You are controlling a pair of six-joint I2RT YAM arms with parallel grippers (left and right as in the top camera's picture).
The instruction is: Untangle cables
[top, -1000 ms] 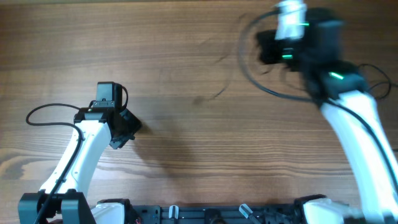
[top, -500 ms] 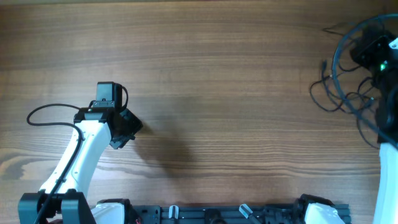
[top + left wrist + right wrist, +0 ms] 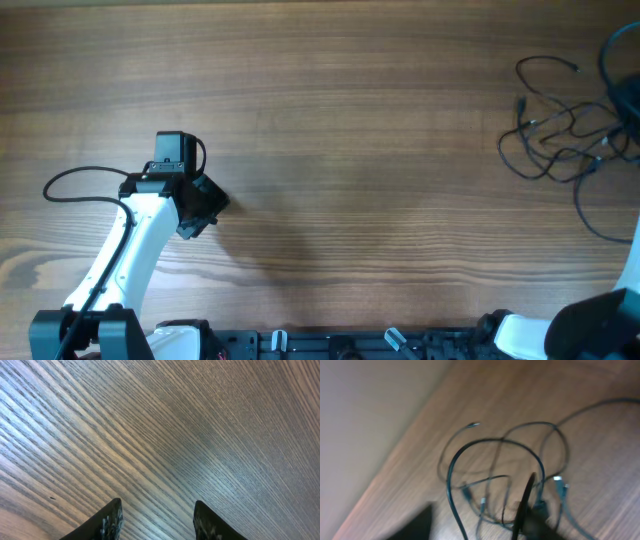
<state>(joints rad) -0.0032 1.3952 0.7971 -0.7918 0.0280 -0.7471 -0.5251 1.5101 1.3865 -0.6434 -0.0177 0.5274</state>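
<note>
The cables [image 3: 558,132] lie in a loose tangle of thin dark cords on the wood at the far right of the overhead view. In the blurred right wrist view the same cables [image 3: 510,467] spread in loops with small plug ends. My right gripper [image 3: 477,527] hangs well above them, its jaws apart, with strands lying under the gap and nothing pinched. In the overhead view only the right arm's white lower part [image 3: 632,285] shows. My left gripper [image 3: 208,208] sits far to the left. The left wrist view shows the left gripper [image 3: 160,522] open over bare wood.
The table's edge [image 3: 402,447] runs diagonally close to the left of the tangle in the right wrist view, with pale floor beyond. A thicker black arm wire [image 3: 598,222] loops near the cables at the right border. The arm bases [image 3: 330,345] line the front edge.
The right arm swung from the upper middle to the right and left the overhead view, bringing the cables with it. They now lie loose at the right edge and its jaws have parted. The left arm stayed still.
</note>
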